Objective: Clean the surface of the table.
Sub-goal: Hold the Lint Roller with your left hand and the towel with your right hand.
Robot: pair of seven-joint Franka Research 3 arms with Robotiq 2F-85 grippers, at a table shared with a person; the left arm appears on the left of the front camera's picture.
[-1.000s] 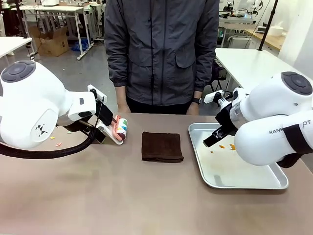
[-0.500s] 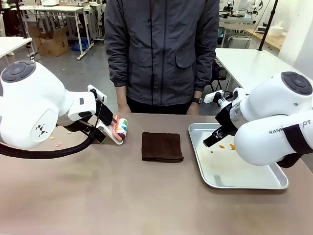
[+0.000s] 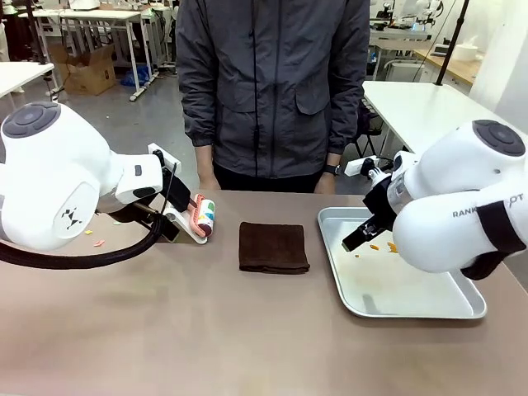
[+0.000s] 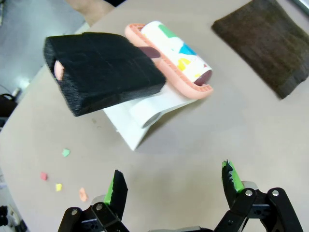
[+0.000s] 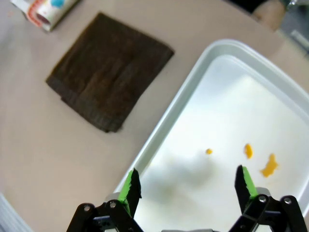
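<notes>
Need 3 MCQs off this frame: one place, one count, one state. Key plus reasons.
1. The folded dark brown cloth lies:
A) on the brownish-taupe table, left of the rectangular silver metal tray
B) inside the tray
C) on the floor

2. Count of orange scraps in the tray:
A) none
B) three
C) ten

3. The right hand is:
A) shut on the cloth
B) shut on a scrap
C) open, holding nothing

Key:
1 A: the cloth rests on bare tabletop beside the tray's left rim.
2 B: the right wrist view shows three.
3 C: the jaws stand wide apart with nothing between.
</notes>
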